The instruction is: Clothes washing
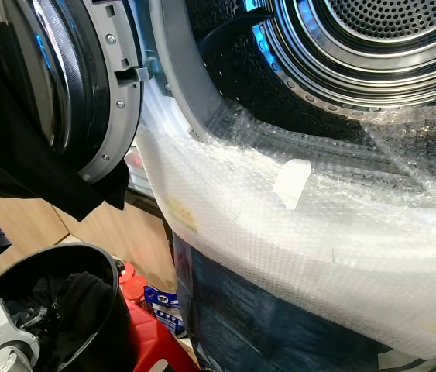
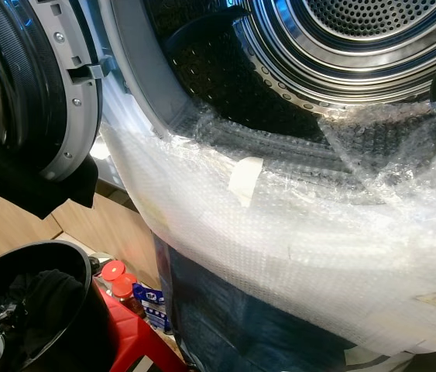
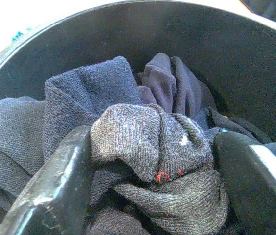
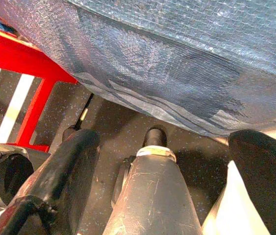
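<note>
- Down at the lower left of the head views, a black round bucket point(image 1: 94, 260) stands on a red stool point(image 1: 159, 341) and holds a heap of dark clothes point(image 1: 78, 298).
- Seen from the left wrist, the left gripper point(image 3: 152, 171) is inside the bucket, its two black fingers point(image 3: 54, 181) spread wide on either side of a grey knitted garment point(image 3: 147, 147) flecked with small red and white specks; the fingers flank the bunched fabric and press against its sides, but whether they truly grip it cannot be told.
- Behind that garment lie a dark blue knit piece point(image 3: 84, 93) and a purplish-grey cloth point(image 3: 172, 83), both resting against the bucket's inner wall.
- Above the bucket, the washing machine's door point(image 1: 78, 85) stands swung open, and a black cloth point(image 1: 39, 178) hangs over its lower edge.
- To the right, the steel drum point(image 1: 372, 46) shows perforated walls, with no laundry visible in the part that can be seen.
- Bubble wrap point(image 1: 303, 232) covers the machine's front below the opening, with a strip of pale tape point(image 1: 291, 182) stuck on it.
- Two red-capped bottles point(image 2: 117, 279) stand between the bucket and the machine.
- From the right wrist view, the right gripper point(image 4: 167, 161) hangs low near the speckled floor point(image 4: 128, 122), fingers spread apart and holding nothing, beside the stool's red leg.
</note>
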